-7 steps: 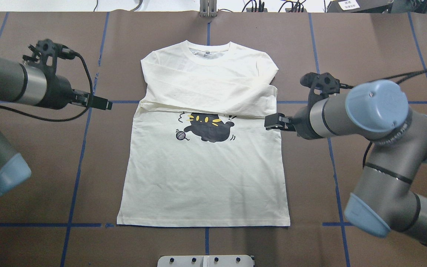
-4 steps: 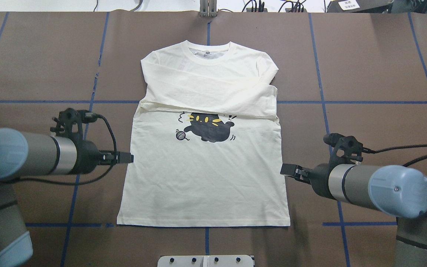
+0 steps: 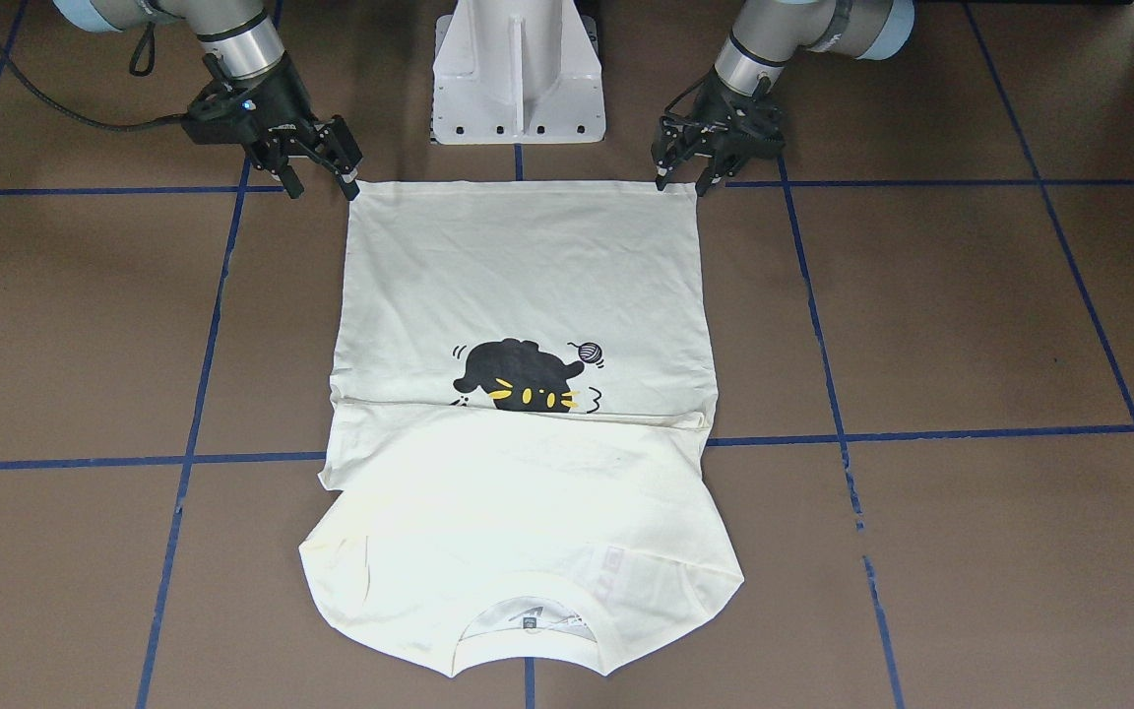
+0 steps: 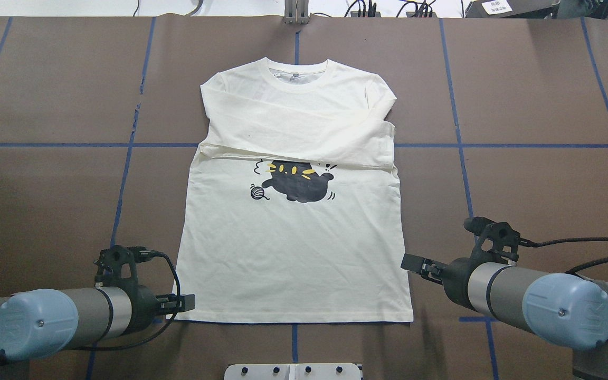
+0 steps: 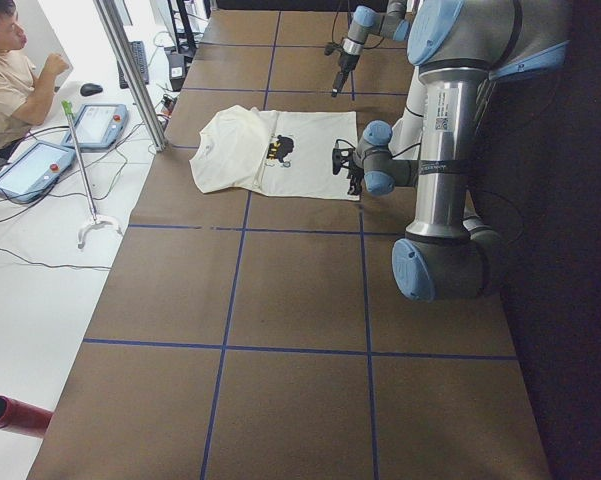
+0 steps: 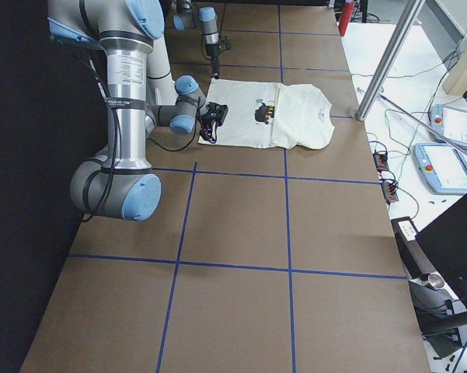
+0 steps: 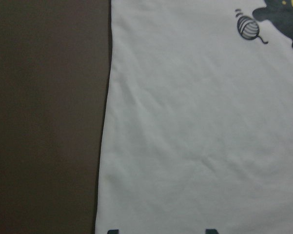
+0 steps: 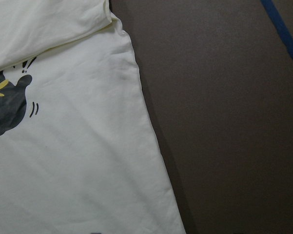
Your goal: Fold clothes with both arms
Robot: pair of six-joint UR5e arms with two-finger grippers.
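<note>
L claw [image 3: 682,184] & R claw [image 3: 323,187] spread, at T-shirt [image 3: 528,266] hem corners.

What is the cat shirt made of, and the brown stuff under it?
The shirt looks like soft, matte knit cotton, probably: it wrinkles and folds limply. The brown table cover looks like dull paper or thin card, hard to tell; blue tape lines cross it.
</note>
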